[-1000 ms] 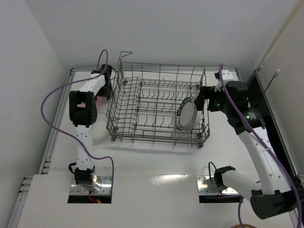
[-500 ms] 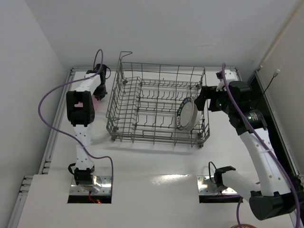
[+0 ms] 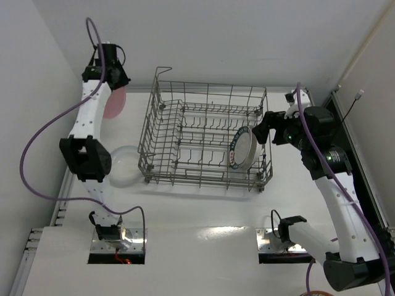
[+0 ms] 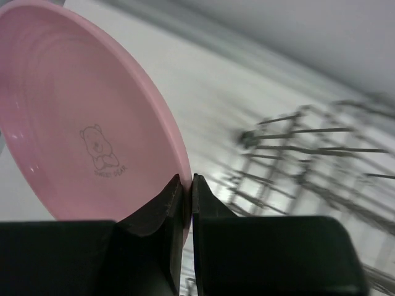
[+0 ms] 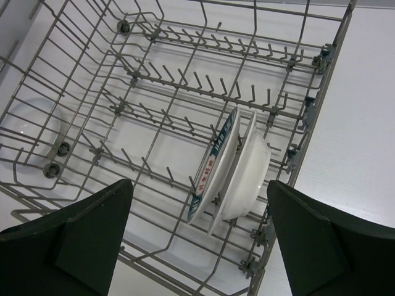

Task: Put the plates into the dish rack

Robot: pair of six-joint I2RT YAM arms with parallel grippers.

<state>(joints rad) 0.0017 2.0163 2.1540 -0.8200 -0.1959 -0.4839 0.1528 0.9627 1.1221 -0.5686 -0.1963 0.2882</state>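
My left gripper is shut on the rim of the pink plate, which hangs on edge in the air off the rack's far left corner. In the left wrist view both fingers pinch the pink plate, which bears a small bear print. The grey wire dish rack holds two upright plates at its right end: the teal-rimmed plate and a plain white plate behind it. A clear plate lies flat on the table left of the rack. My right gripper hovers open over the rack's right end.
The rack's tall wire sides and upright tines stand between the two arms. A white wall rises close behind and to the left of the raised left arm. The left arm's purple cable loops out to the left.
The left gripper has shut on the pink plate and lifted it high from the table beside the rack. The right arm has barely moved.
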